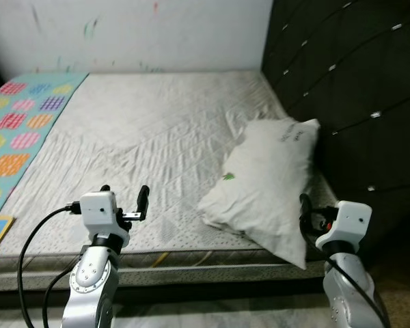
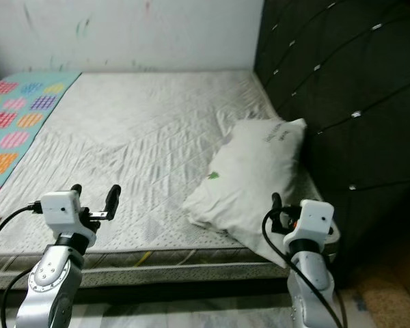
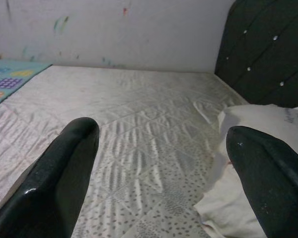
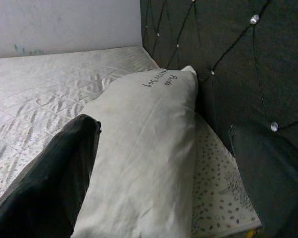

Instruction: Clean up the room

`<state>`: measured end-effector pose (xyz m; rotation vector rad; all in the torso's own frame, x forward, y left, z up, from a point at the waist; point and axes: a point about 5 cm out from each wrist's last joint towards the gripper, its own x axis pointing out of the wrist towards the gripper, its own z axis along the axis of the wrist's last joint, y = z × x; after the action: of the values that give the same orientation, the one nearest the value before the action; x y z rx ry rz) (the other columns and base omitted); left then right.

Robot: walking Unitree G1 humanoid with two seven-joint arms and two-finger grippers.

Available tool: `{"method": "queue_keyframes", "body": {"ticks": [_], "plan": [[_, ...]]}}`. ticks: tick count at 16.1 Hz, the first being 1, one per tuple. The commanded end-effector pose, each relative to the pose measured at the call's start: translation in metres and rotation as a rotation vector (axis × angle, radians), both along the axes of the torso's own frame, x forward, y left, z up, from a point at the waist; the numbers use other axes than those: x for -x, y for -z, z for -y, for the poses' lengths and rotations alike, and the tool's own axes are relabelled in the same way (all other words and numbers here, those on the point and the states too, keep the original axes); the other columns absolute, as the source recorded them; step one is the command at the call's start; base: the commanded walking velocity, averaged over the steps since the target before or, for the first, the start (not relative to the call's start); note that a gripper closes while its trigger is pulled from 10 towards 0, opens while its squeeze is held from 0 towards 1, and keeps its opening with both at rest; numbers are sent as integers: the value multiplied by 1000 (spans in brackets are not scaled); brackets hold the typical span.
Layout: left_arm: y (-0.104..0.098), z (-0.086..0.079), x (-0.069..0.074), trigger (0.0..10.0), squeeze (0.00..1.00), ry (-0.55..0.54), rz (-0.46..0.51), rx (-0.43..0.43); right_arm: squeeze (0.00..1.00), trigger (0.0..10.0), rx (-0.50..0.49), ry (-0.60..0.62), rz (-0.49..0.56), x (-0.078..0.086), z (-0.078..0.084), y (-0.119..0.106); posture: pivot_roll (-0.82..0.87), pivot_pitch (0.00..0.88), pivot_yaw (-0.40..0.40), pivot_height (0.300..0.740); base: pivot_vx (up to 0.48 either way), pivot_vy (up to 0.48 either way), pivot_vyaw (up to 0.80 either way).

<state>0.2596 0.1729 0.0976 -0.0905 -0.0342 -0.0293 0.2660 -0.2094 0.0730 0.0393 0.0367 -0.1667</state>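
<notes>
Beside headboard (image 1: 355, 102), pillow (image 1: 270, 181) lies lengthwise.

Both eye views look forward and down over the bed (image 1: 143, 137); each wrist view looks low along its fingers, sharing the pillow (image 4: 144, 148).

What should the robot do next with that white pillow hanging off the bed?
Probably ease the right gripper forward onto the pillow. Its fingers are open and already right beside the pillow's near corner, which hangs past the mattress edge by the dark headboard. The left gripper is open over bare mattress, farther away.
</notes>
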Motion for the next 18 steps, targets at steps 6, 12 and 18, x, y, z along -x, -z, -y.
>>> {"method": "queue_keyframes", "body": {"ticks": [6, 12, 18], "plan": [[-4, -6, 0, 10000, 0, 3, 26, -12, 0, 10000, -19, -7, -1, -3, -5, 0, -68, 57, 11, 740, 418, 0, 0], [-4, -6, -1, 10000, 0, 6, 24, -13, 0, 10000, -18, -6, 1, -4, -5, 0, -69, 58, 12, 740, 423, 0, 0], [2, -9, -3, 10000, 0, -48, -23, -51, 0, 10000, -18, -7, 0, -4, -5, 0, -69, 58, 12, 740, 57, 0, 0]]}}
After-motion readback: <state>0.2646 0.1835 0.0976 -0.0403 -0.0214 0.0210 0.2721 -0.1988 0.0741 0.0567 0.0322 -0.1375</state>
